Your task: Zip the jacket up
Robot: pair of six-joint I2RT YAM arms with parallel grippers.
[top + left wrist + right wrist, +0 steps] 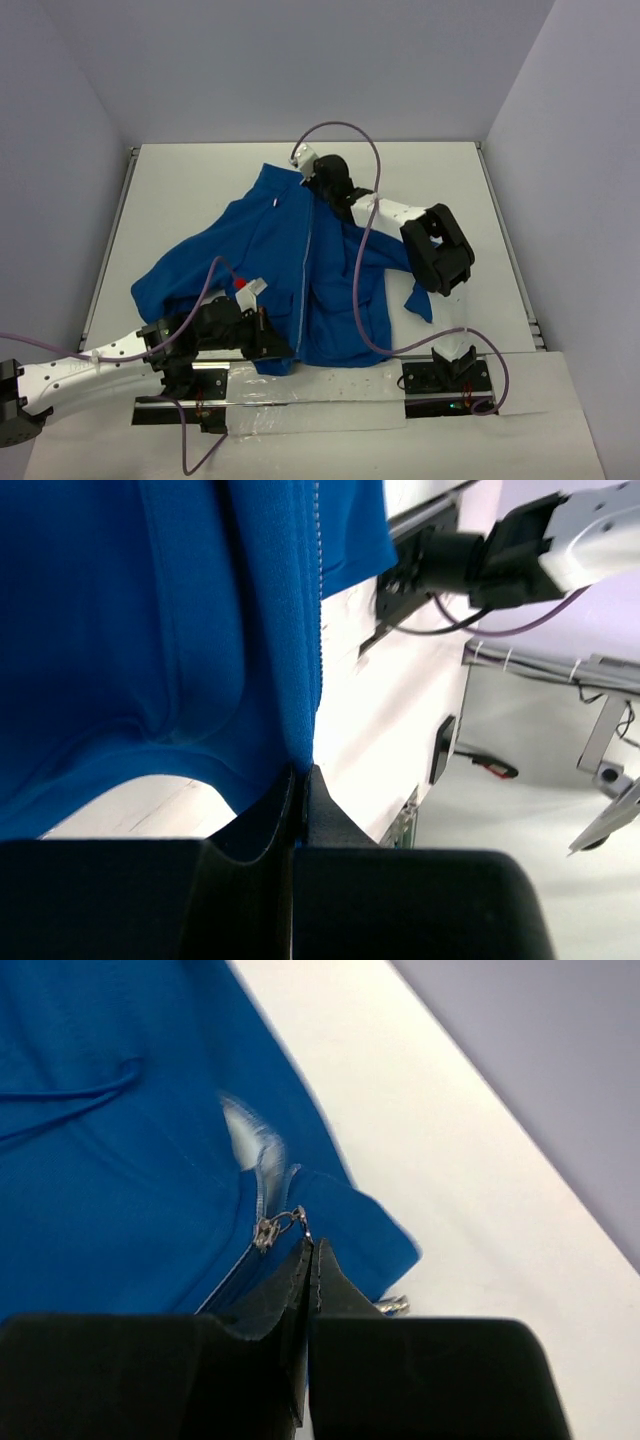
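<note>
— Fingers [340, 825] of the left gripper [301, 778]: state?
— Pressed together, pinching the jacket [270, 250] at its hem, at the foot of the zipper [305, 280]. Blue cloth rises straight from the tips in the wrist view.
— Right gripper [309, 1250]?
— Jaws likewise closed. The tips meet at the metal zipper pull [292, 1221], whose ring runs into the pinch. The slider [265, 1232] sits just beside them, at the collar end.
— Position of the garment?
— Spread on the white desk [450, 180], about centre, collar toward the far edge, hem at the near edge by the arm bases. One sleeve [170, 285] trails toward the left edge. The other sleeve [395, 255] passes beneath the right arm [435, 250] and points toward the right edge. The front panels meet along the zipper line from hem to collar.
— Grippers relative to each other?
— Well apart, one at each end of that line.
</note>
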